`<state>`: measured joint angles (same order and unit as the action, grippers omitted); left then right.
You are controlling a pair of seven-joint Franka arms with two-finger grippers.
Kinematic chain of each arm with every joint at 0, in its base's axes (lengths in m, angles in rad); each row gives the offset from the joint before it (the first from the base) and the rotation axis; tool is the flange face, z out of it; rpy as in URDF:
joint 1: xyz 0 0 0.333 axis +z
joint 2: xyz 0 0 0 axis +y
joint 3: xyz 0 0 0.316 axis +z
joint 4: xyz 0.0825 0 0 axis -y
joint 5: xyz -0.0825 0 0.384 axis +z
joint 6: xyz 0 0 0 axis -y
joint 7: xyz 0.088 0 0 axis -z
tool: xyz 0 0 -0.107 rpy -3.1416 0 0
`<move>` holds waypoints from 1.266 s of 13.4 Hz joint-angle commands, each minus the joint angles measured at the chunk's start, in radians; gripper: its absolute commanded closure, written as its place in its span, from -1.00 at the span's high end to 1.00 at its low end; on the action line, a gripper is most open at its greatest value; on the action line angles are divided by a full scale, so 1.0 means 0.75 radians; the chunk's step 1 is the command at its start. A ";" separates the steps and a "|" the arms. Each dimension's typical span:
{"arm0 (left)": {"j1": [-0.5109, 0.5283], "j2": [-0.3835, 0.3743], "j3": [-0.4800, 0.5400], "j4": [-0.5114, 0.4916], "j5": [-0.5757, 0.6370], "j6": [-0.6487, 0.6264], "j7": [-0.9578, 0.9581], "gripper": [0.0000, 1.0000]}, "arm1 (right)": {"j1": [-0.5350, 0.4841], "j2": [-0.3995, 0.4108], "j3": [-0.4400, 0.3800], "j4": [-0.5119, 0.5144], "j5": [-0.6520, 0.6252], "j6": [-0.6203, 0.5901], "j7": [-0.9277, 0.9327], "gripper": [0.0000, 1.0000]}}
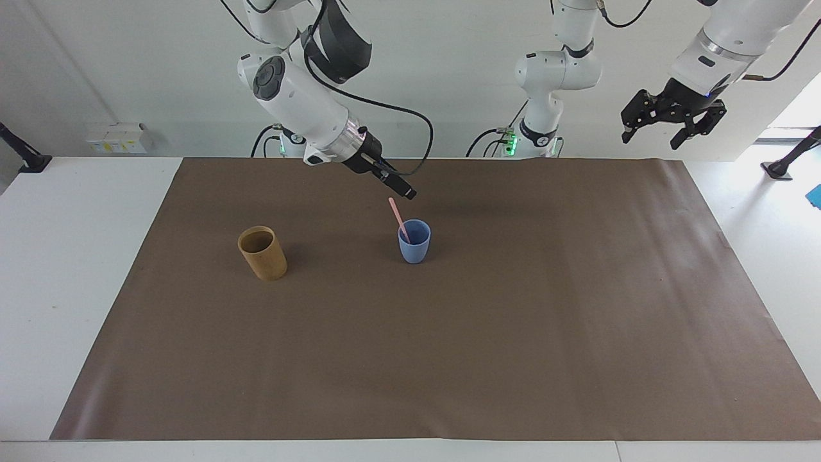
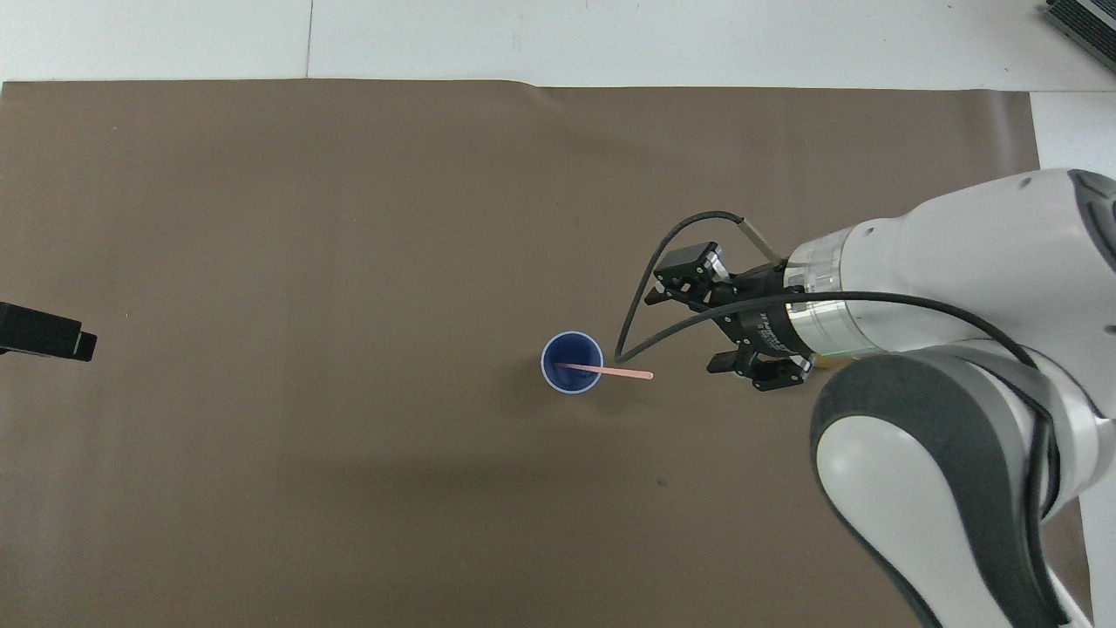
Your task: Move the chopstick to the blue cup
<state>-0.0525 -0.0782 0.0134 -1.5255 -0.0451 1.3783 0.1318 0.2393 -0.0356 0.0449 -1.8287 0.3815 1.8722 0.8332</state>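
Observation:
The blue cup (image 1: 415,249) (image 2: 571,349) stands upright near the middle of the brown mat. The pale-pink chopstick (image 1: 397,215) (image 2: 621,372) stands in it, its lower end inside, its upper part leaning over the rim toward the right arm's end of the table. My right gripper (image 1: 405,190) (image 2: 685,330) hangs open and holds nothing. It is above the mat, just beside the cup and clear of the chopstick's top. My left gripper (image 1: 673,128) (image 2: 48,331) waits open, raised high over the left arm's end of the table.
A taller tan-brown cup (image 1: 262,252) stands upright on the mat (image 1: 487,333), toward the right arm's end from the blue cup; the right arm hides it in the overhead view. White tabletop (image 1: 70,256) borders the mat.

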 commanded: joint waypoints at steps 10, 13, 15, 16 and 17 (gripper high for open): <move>0.003 -0.033 0.015 -0.028 -0.001 -0.005 -0.018 1.00 | -0.219 -0.008 0.008 0.405 -0.550 -0.488 -0.929 1.00; 0.003 -0.033 0.015 -0.028 -0.001 -0.005 -0.018 1.00 | -0.260 0.015 0.008 0.497 -0.546 -0.545 -1.000 1.00; 0.003 -0.033 0.015 -0.028 -0.001 -0.005 -0.018 1.00 | -0.280 0.019 0.010 0.495 -0.515 -0.533 -1.007 1.00; 0.003 -0.031 0.015 -0.028 -0.001 -0.005 -0.018 1.00 | -0.274 0.015 0.014 0.491 -0.515 -0.525 -1.007 1.00; 0.003 -0.031 0.015 -0.028 -0.001 -0.007 -0.018 1.00 | -0.274 0.011 0.014 0.483 -0.521 -0.500 -1.007 1.00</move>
<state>-0.0523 -0.0784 0.0238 -1.5255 -0.0451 1.3782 0.1292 0.0492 -0.0430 0.0414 -1.4899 -0.0120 1.4923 0.1042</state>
